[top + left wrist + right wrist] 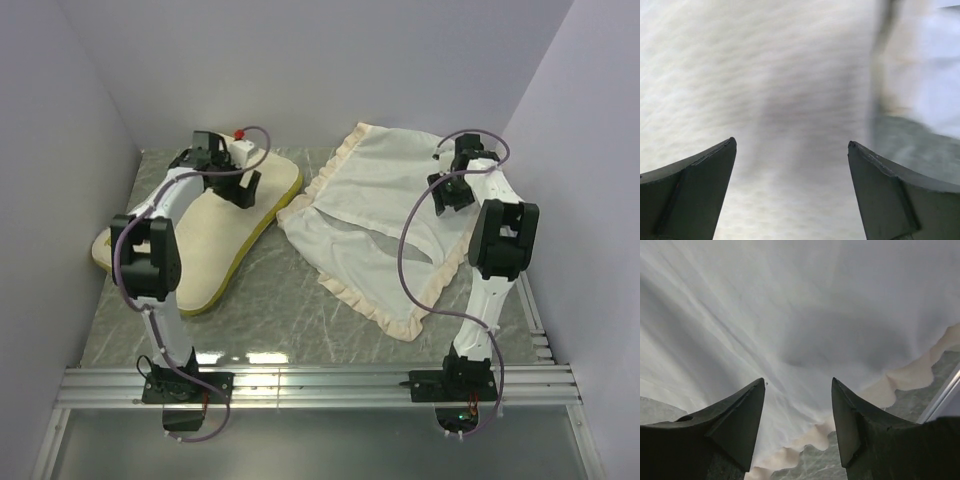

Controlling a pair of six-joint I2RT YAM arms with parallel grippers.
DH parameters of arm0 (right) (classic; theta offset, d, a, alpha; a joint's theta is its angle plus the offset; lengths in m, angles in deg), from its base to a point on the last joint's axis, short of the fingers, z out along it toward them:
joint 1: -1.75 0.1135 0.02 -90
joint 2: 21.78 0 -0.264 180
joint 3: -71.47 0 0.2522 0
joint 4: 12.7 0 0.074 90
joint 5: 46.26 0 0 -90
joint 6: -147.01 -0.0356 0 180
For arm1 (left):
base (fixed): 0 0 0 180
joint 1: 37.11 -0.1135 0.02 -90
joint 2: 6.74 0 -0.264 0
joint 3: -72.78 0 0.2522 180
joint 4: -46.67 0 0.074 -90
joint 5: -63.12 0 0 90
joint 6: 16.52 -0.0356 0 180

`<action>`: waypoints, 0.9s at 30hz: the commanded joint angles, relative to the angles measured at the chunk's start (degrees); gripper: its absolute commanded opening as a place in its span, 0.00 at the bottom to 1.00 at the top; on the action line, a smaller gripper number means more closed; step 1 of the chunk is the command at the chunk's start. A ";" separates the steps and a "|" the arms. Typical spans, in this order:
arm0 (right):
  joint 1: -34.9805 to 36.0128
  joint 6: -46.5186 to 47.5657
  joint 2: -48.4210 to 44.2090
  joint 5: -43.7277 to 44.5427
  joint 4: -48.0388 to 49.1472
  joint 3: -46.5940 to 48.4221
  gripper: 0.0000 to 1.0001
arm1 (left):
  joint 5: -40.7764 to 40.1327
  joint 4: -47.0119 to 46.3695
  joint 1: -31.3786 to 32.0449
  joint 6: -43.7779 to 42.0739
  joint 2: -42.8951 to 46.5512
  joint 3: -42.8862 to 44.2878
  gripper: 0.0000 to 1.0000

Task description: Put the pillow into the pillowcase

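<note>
The cream-yellow pillow (pixel 205 235) lies flat on the left of the table, its bright yellow edge band toward the middle. My left gripper (pixel 238 188) hovers open over its far end; the left wrist view shows the dimpled pillow surface (pixel 765 90) between the spread fingers (pixel 695 185). The pillowcase (pixel 375 215) lies rumpled on the right, white face up, beige ruffled trim around it. My right gripper (pixel 450 197) is open above its right side; the right wrist view shows white fabric (pixel 805 315) and ruffle (pixel 900 375) just beyond the fingertips (pixel 747 410).
Grey marbled table surface (pixel 290 300) lies between pillow and pillowcase. White walls close in left, back and right. An aluminium rail (pixel 320 385) with both arm bases runs along the near edge. A small red knob (pixel 240 132) sits on my left gripper.
</note>
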 commanded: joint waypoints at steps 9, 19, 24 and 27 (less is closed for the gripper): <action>-0.96 0.52 0.93 -0.39 -8.82 -7.05 0.52 | 8.85 2.22 20.42 8.14 -4.41 -2.54 0.80; -1.49 6.93 -4.77 0.58 -20.69 -22.06 0.43 | -1.33 4.94 22.53 10.86 -22.00 12.74 0.68; -1.32 9.31 -9.69 -2.31 -23.42 -29.03 0.43 | -5.03 3.89 22.53 10.69 -30.60 27.33 0.70; -0.97 11.59 -11.45 -11.09 -27.89 -28.78 0.48 | -7.06 2.58 21.92 10.95 -33.95 35.07 0.76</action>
